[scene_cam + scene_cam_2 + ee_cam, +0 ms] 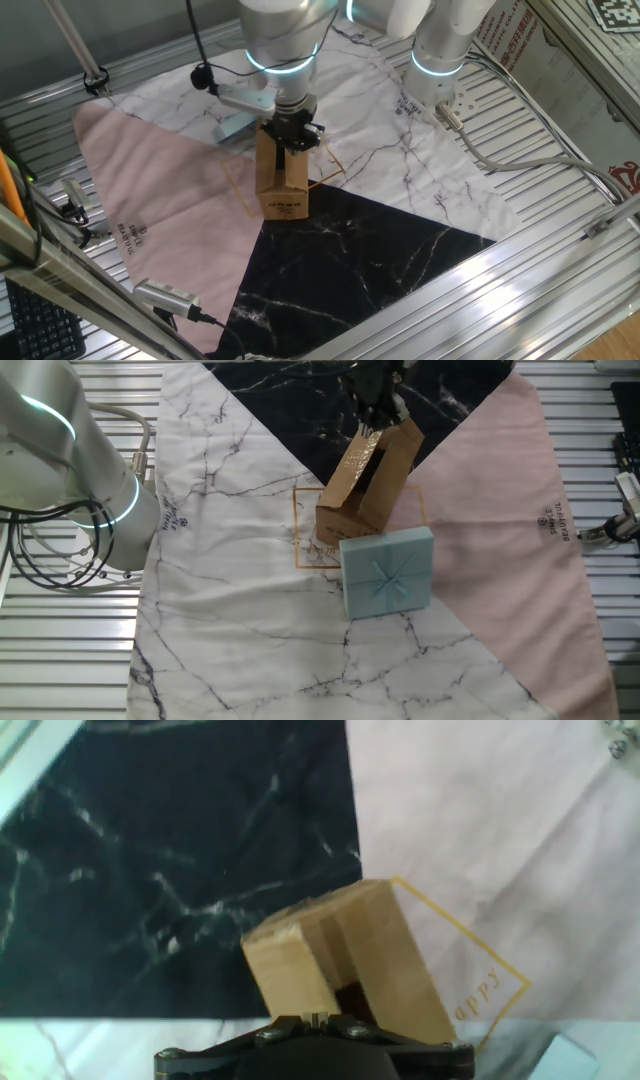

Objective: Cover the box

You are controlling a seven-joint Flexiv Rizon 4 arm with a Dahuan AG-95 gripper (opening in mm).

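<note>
Where pink, white and black cloth meets, the gripper (finger state unclear) tops the box.

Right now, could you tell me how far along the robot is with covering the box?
Partly done at most. The box stands on the mat where its pink, black and white marble areas meet, with the gripper right at its top. In hand: the flaps, since a dark gap shows between them in the hand view. Left: pressing them flat so the top is shut. The teal gift box lies beside it, untouched.
</note>
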